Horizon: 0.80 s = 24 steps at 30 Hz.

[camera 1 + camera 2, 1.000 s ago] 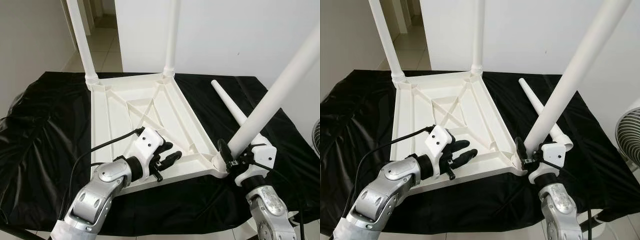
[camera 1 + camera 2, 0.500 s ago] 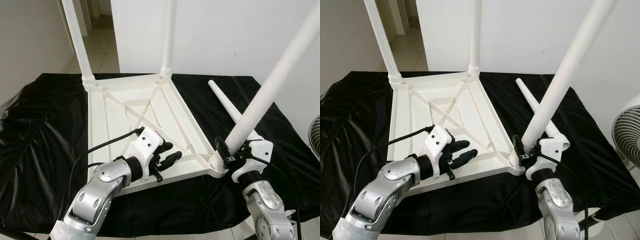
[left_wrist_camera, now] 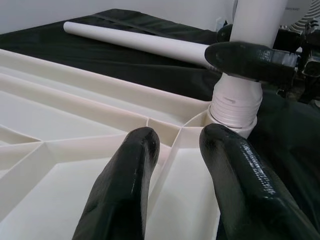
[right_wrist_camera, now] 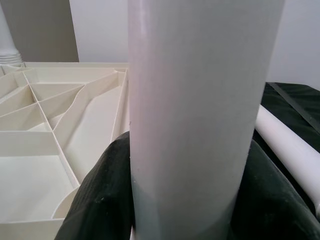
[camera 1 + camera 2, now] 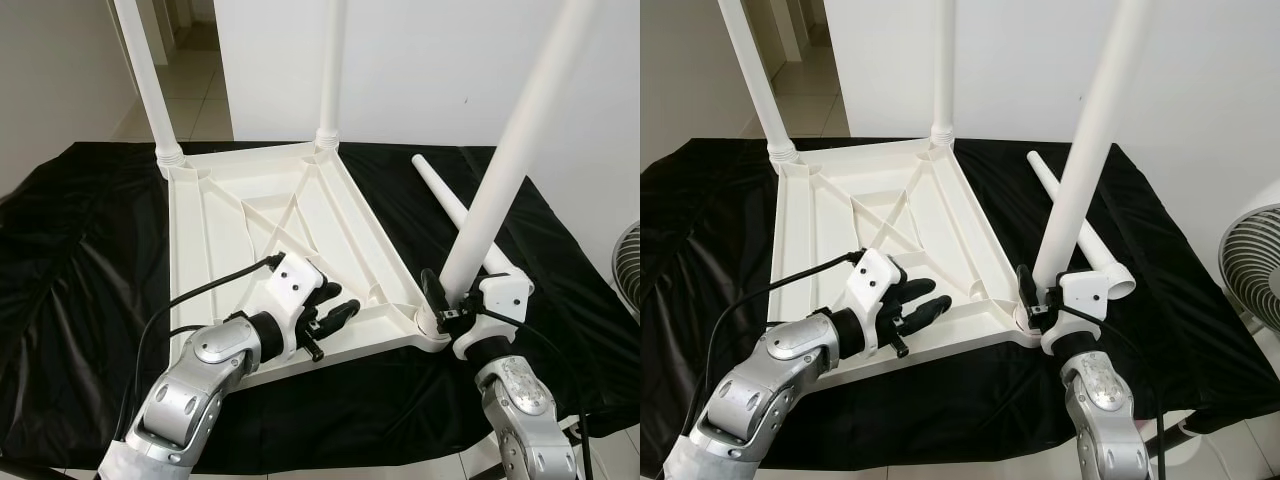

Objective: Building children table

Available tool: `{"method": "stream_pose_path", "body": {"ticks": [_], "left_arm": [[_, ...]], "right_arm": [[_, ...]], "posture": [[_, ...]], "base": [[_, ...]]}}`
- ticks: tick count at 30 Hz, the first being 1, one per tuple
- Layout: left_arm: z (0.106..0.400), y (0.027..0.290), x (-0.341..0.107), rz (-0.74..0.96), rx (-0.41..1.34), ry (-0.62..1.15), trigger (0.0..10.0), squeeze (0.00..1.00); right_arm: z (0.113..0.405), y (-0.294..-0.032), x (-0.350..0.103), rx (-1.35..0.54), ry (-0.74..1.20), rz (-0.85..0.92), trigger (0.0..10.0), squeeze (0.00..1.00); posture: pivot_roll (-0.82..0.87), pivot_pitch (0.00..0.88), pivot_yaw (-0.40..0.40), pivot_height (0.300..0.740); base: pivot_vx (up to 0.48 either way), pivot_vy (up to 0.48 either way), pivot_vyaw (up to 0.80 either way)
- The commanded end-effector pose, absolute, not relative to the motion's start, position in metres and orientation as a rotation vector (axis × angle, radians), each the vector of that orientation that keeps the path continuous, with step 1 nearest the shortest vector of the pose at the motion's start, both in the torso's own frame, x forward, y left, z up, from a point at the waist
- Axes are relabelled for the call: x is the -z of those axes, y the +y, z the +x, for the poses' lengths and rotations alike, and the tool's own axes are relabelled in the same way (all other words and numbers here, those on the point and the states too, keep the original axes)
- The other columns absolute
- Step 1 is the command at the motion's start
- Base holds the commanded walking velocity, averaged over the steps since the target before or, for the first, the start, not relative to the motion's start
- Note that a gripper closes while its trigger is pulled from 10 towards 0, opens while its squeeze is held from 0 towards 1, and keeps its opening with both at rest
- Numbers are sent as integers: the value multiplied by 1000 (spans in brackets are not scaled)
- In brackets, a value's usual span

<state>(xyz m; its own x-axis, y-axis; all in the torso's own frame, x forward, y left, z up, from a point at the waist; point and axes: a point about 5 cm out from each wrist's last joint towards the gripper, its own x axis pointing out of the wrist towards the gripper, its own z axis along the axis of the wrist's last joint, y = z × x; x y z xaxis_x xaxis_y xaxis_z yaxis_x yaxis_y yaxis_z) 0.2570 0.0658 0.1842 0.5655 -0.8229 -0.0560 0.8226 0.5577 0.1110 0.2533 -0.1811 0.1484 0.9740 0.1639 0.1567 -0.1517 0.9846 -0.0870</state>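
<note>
I note: tabletop [image 5: 250,235] smooth white plastic, ribbed | legs [image 5: 500,180] matt white plastic | cloth [image 5: 80,270] glossy black, wrinkled | arms [image 5: 195,385] brushed silver metal.

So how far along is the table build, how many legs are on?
Two far legs stand in the upturned tabletop. In hand: the right gripper is shut on a third leg, tilted at the near right corner socket; the left gripper hovers open above the tabletop. Left: the fourth leg lies on the black cloth.
</note>
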Motion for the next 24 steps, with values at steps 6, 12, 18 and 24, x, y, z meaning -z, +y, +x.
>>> {"method": "stream_pose_path", "body": {"ticks": [6,12,18,24], "left_arm": [[258,69,-184,127,933,7,10000,0],[258,69,-185,127,937,8,10000,0],[258,69,-185,127,938,6,10000,0],[258,69,-186,129,939,5,10000,0]], "right_arm": [[245,-189,-105,-144,34,-176,10000,0],[243,-188,-102,-156,39,-144,10000,0],[241,-187,-99,-160,30,-134,10000,0],[235,-187,-98,-190,-15,-206,10000,0]], "posture": [[-20,96,35,740],[-21,97,36,740],[-20,92,37,740],[-21,89,40,740]], "base": [[0,0,0],[0,0,0],[0,0,0],[0,0,0]]}}
